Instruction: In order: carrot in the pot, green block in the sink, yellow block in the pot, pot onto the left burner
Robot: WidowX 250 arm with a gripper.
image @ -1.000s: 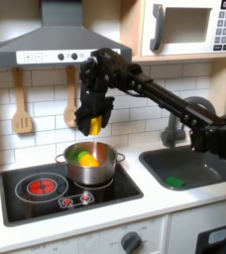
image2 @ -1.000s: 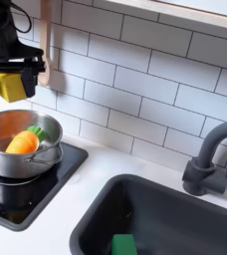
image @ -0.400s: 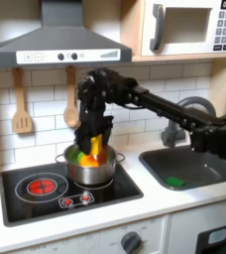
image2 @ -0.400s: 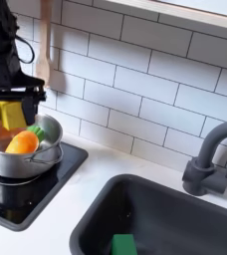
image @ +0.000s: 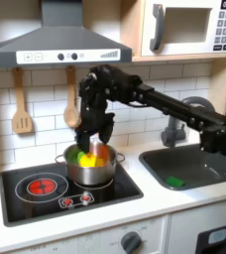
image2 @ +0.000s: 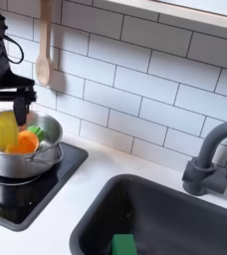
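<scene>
**Second exterior view: yellow block going into the pot**

The yellow block (image2: 3, 129) sat low inside the pot (image2: 21, 157) beside the carrot (image2: 25, 142), with the gripper (image2: 8, 108) just above it; whether it gripped the block I could not tell. The green block (image2: 123, 244) lay in the sink (image2: 200, 224). Next would likely be lifting clear, then shifting the pot to the left burner (image: 43, 185).

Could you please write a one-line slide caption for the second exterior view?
Gripper lowers the yellow block into the pot beside the carrot; green block in the sink.
</scene>
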